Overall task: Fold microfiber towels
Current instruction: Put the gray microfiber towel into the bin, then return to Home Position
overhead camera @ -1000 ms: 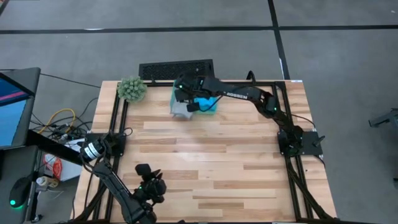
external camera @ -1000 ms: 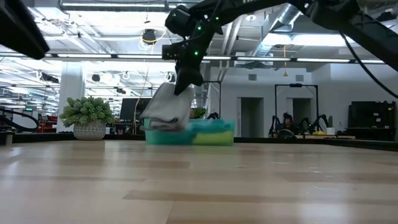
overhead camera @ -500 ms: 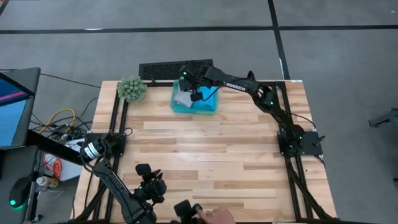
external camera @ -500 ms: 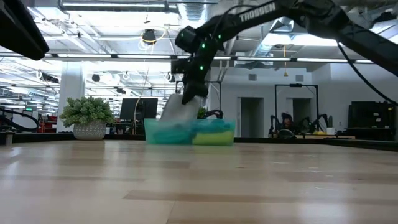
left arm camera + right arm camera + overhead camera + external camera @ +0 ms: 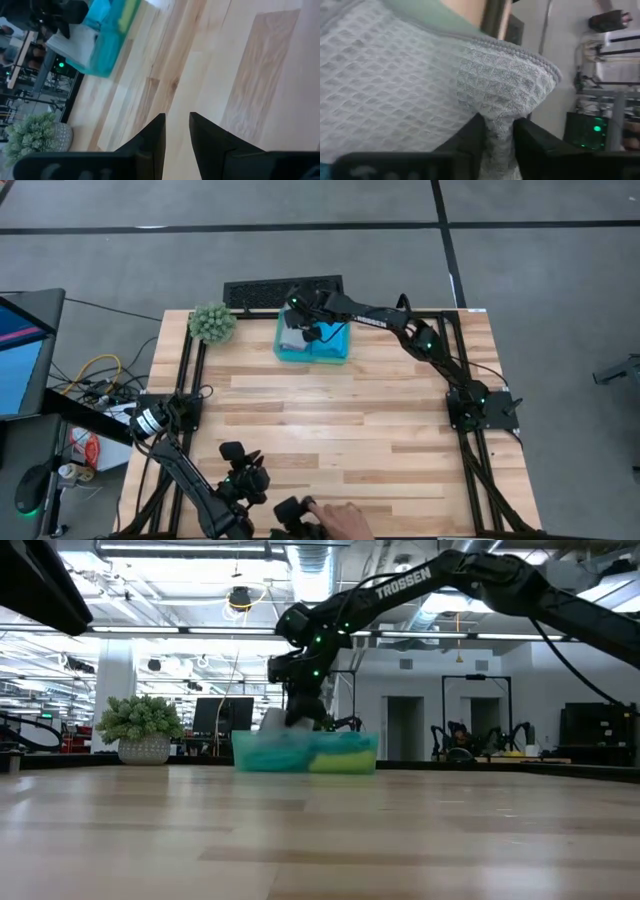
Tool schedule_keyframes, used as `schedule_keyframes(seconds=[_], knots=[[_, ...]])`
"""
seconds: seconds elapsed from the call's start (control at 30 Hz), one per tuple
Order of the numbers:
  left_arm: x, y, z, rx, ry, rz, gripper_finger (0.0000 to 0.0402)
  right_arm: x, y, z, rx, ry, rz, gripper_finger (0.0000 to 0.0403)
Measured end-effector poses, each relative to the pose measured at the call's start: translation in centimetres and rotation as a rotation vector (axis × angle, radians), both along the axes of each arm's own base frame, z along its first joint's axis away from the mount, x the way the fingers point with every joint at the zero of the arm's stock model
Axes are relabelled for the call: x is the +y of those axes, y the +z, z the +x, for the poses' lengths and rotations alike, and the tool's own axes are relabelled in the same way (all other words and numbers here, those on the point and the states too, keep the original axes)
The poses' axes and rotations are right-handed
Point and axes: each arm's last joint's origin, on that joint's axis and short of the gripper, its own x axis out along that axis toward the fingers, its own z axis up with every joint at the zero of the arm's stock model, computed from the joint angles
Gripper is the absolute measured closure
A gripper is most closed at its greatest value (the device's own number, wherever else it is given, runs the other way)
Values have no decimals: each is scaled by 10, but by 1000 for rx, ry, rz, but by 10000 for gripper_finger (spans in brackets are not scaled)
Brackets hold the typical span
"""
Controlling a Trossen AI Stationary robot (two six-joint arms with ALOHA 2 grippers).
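Observation:
A translucent teal tray [image 5: 340, 356] stands at the table's far edge. In it lie a blue towel [image 5: 328, 344] and a yellow one [image 5: 345, 752]. A light grey towel [image 5: 291, 338] lies bunched in the tray's left end and rises above the rim [image 5: 272, 722]. My right gripper [image 5: 305, 332] reaches down into the tray and is opening on this grey towel [image 5: 395, 85]. My left gripper [image 5: 234, 451] waits above the table's near left part. Its fingers [image 5: 177, 125] are open by a narrow gap with nothing between them. My right gripper is letting go of a raised fold of the grey towel [image 5: 498, 125] between its two fingers. It comes slanting down from the table's right side. The towel rests in the tray's left end, slack and bunched, spreading away beyond the fingers.
A fuzzy green plant ball [image 5: 212, 323] sits at the far left corner. A black slotted panel [image 5: 283, 290] lies beyond the tray. A person's hand [image 5: 345, 525] holding a dark object [image 5: 295, 513] shows at the near edge. Bare wooden boards [image 5: 340, 420] fill the middle.
My right gripper has moved toward the table's far edge and down, carrying the grey towel from hanging at the tray's near left corner into the tray, where it now lies bunched. A person's hand has come in at the near edge.

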Motion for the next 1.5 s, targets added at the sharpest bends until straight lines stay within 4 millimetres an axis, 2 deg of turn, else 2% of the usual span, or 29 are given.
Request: schedule_keyframes(seconds=[0.2,0.3,0.43,0.53,0.63,0.73,0.8,0.93,1.0,1.07,1.13,1.23,1.3,1.4,1.5], knots=[[0,0,1,-24,-12,15,322,6,3,4,9,-2,-54,167],[0,1,1,-34,-20,23,322,9,3,5,34,-7,-93,123],[0,1,1,-36,-21,24,322,9,17,1,7,-26,-90,95],[0,2,2,-70,-43,49,322,10,45,-13,-86,-71,31,89],[2,14,3,-179,-138,132,322,15,89,-40,-180,-99,242,89],[12,49,-2,-278,-245,209,322,30,145,-82,-238,-97,454,88],[24,79,-9,-342,-258,194,322,43,180,-114,-276,-82,588,88],[63,131,-39,-524,-236,114,322,75,242,-177,-378,39,834,88],[85,145,-59,-639,-213,64,322,96,265,-208,-423,126,892,88],[108,150,-80,-735,-188,-3,322,118,275,-234,-440,195,922,88],[130,147,-99,-807,-164,-74,322,137,275,-258,-457,243,931,88],[154,132,-123,-899,-146,-186,322,159,258,-287,-534,286,922,88],[165,118,-135,-946,-151,-248,322,170,234,-304,-607,311,918,88],[175,94,-148,-1007,-170,-339,322,181,188,-325,-737,322,923,88],[181,74,-158,-1040,-196,-420,322,186,142,-342,-897,256,906,88]])
